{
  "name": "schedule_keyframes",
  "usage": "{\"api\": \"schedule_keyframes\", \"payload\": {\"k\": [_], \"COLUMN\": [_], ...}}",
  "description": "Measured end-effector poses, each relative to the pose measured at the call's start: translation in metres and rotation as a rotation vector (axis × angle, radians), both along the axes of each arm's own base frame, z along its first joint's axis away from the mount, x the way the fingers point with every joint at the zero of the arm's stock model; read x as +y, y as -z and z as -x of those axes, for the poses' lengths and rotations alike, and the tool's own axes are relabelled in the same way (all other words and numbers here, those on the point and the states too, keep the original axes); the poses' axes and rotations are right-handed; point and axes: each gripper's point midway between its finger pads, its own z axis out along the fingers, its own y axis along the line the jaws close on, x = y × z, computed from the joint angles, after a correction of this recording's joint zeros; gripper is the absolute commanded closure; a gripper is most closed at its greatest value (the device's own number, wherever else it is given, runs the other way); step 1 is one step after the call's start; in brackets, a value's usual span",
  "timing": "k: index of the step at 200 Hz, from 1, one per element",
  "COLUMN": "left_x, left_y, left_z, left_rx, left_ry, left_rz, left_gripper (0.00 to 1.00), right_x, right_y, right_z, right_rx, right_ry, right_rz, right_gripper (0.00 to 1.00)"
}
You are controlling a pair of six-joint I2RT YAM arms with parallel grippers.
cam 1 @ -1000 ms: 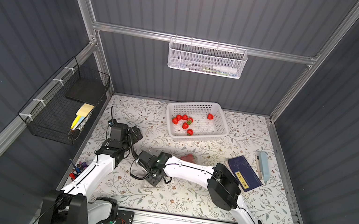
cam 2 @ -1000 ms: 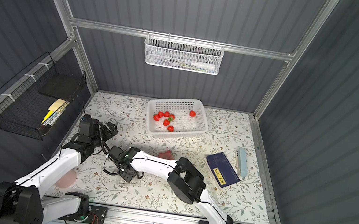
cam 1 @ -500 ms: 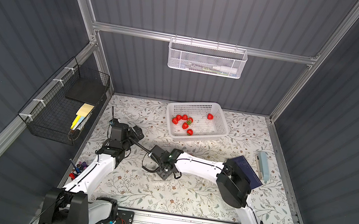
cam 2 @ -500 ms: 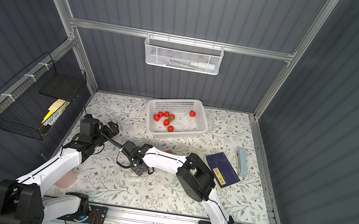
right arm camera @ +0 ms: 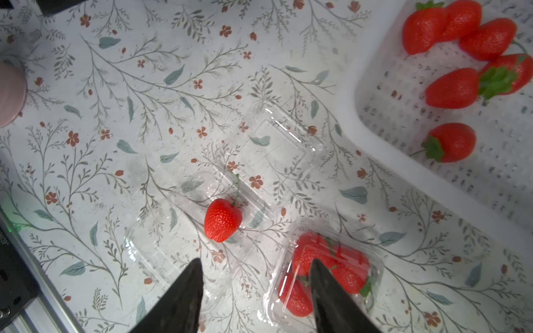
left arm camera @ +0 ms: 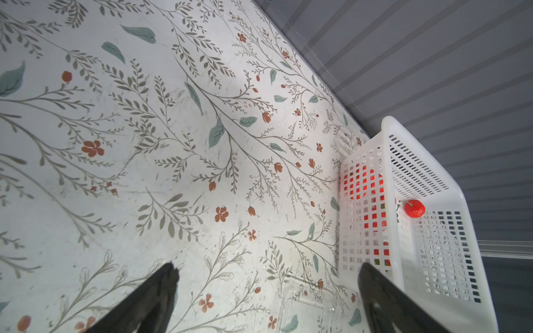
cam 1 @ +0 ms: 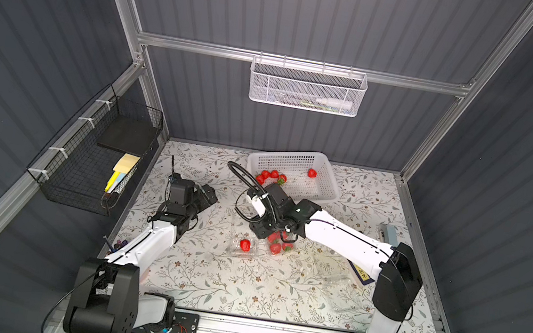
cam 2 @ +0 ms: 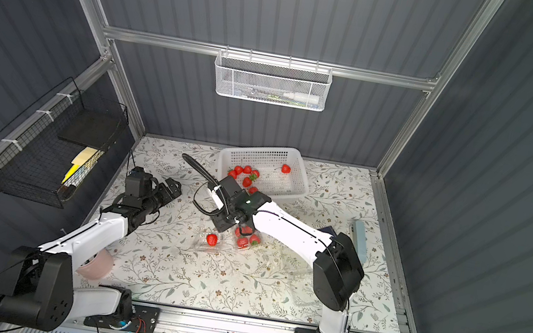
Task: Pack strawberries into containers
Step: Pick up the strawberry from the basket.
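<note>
The right gripper [right arm camera: 256, 261] hangs low over two clear containers, its black tapered fingers [right arm camera: 184, 297] partly spread with nothing between them. Beside one fingertip an open container [right arm camera: 274, 144] lies flat, with a single strawberry [right arm camera: 222, 219] in one half. Behind the other fingertip a second container [right arm camera: 375, 265] holds several berries packed close. The left gripper [left arm camera: 268, 266] is spread wide and empty over the bare floral mat [left arm camera: 144, 144], and a corner of clear plastic lies just past its fingers.

From the right wrist the thin, glossy shells show plainly by their ridged rims. In both top views they are little more than glints around the red fruit. Only the left wrist shows red through the slotted side of the white basket [left arm camera: 388, 173]. A pink bowl [cam 2: 94, 265] shows in a top view, tucked under the left arm.

The basket sits close to the back wall with loose strawberries [right arm camera: 450, 86] inside. The mat lies open toward the front rail. A dark book [cam 1: 362, 275] lies partly under the right arm, near the mat's right edge.
</note>
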Motion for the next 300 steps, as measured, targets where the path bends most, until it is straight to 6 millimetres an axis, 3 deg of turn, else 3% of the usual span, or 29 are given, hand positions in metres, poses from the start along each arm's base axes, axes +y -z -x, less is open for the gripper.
{"api": "schedule_keyframes", "payload": {"k": [27, 54, 72, 93, 111, 142, 168, 213, 239, 276, 300], "left_x": [-0.003, -0.005, -0.007, -0.009, -0.011, -0.011, -0.011, -0.011, -0.011, -0.012, -0.013], "left_y": [0.002, 0.005, 0.008, 0.006, -0.002, -0.011, -0.015, -0.021, -0.013, 0.001, 0.001], "left_z": [-0.007, -0.012, -0.014, -0.018, -0.022, -0.027, -0.030, -0.034, -0.036, -0.041, -0.045], "left_rx": [-0.005, -0.001, 0.001, -0.014, -0.047, -0.087, -0.106, -0.138, -0.121, -0.086, -0.086], "left_ry": [0.012, 0.027, 0.037, 0.054, 0.062, 0.062, 0.062, 0.061, 0.060, 0.060, 0.063], "left_rz": [0.003, 0.000, -0.001, -0.002, -0.001, -0.001, 0.000, 0.002, 0.001, -0.002, 0.000], "left_gripper": [0.01, 0.02, 0.02, 0.02, 0.03, 0.03, 0.04, 0.04, 0.04, 0.04, 0.05], "right_x": [-0.026, -0.050, -0.065, -0.074, -0.074, -0.070, -0.064, -0.052, -0.053, -0.056, -0.057], "right_y": [-0.013, -0.046, -0.056, -0.043, -0.010, 0.056, 0.084, 0.080, 0.084, 0.104, 0.115], "right_z": [-0.046, -0.121, -0.169, -0.214, -0.241, -0.255, -0.260, -0.288, -0.303, -0.306, -0.305], "right_rx": [-0.018, -0.088, -0.123, -0.135, -0.117, -0.065, -0.059, -0.158, -0.208, -0.204, -0.188], "right_ry": [0.096, 0.228, 0.301, 0.352, 0.363, 0.349, 0.326, 0.321, 0.347, 0.362, 0.362], "right_rz": [-0.022, -0.096, -0.127, -0.132, -0.109, -0.050, -0.036, -0.077, -0.074, -0.044, -0.034], "right_gripper": [0.41, 0.36, 0.33, 0.32, 0.32, 0.30, 0.30, 0.28, 0.28, 0.29, 0.36]}}
